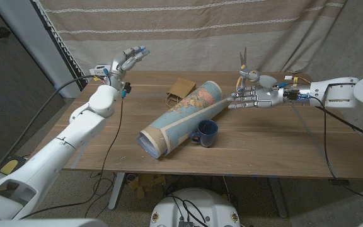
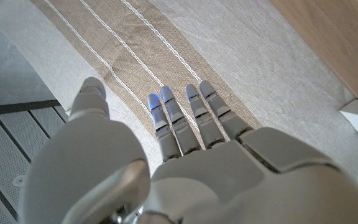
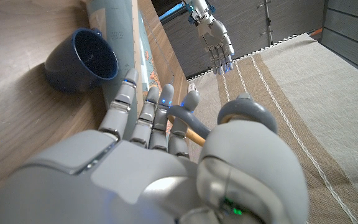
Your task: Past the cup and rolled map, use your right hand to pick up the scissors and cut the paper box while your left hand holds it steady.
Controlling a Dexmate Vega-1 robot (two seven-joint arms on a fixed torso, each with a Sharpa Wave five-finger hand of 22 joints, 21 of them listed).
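we see the right hand (image 1: 249,98) gripping grey-handled metal scissors (image 1: 244,65) upright above the wooden tabletop's (image 1: 263,145) far right edge. the left hand (image 1: 130,58) hovers empty, fingers straight, past the far left corner. the crumpled brown paper box (image 1: 180,90) lies behind the rolled map (image 1: 181,118) and glossy blue cup (image 1: 205,132).

Right hand (image 3: 166,155) has grey-handled scissors (image 3: 229,115) hooked over its thumb, fingers stretched toward a dark blue ceramic cup (image 3: 82,60) touching the rolled paper map (image 3: 126,43) on the wooden table (image 3: 17,118). Left hand (image 3: 213,34) hangs by the striped curtain (image 3: 303,93).
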